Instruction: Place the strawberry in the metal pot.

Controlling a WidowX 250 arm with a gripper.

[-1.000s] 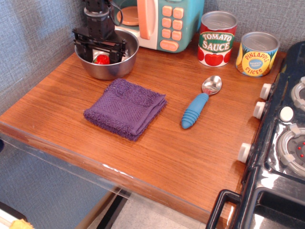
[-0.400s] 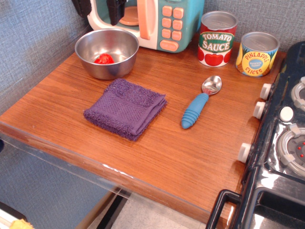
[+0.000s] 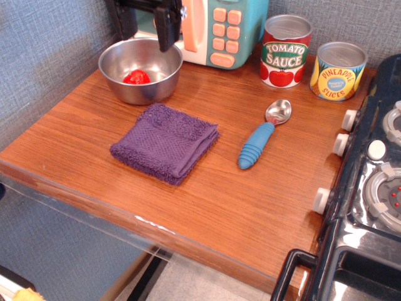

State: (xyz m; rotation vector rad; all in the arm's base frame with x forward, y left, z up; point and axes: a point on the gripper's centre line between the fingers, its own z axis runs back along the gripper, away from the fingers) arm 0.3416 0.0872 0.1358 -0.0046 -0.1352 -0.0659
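The red strawberry (image 3: 136, 78) lies inside the metal pot (image 3: 156, 86), a shiny steel bowl at the back left of the wooden counter. My gripper (image 3: 145, 31) hangs above the pot's back rim, at the top edge of the view. Its two black fingers (image 3: 166, 32) stand wide apart with nothing between them. The gripper is open and clear of the strawberry. Its upper part is cut off by the frame.
A toy microwave (image 3: 216, 28) stands right behind the pot. A folded purple towel (image 3: 166, 141) lies in front of the pot. A blue-handled spoon (image 3: 262, 137), a tomato sauce can (image 3: 285, 51) and a pineapple can (image 3: 338, 70) are to the right. A toy stove (image 3: 369, 188) borders the right edge.
The gripper was down in the pot around the strawberry a second ago. It rose out, leaving the strawberry in the pot, and now sits slightly lower than 0.4 s ago.
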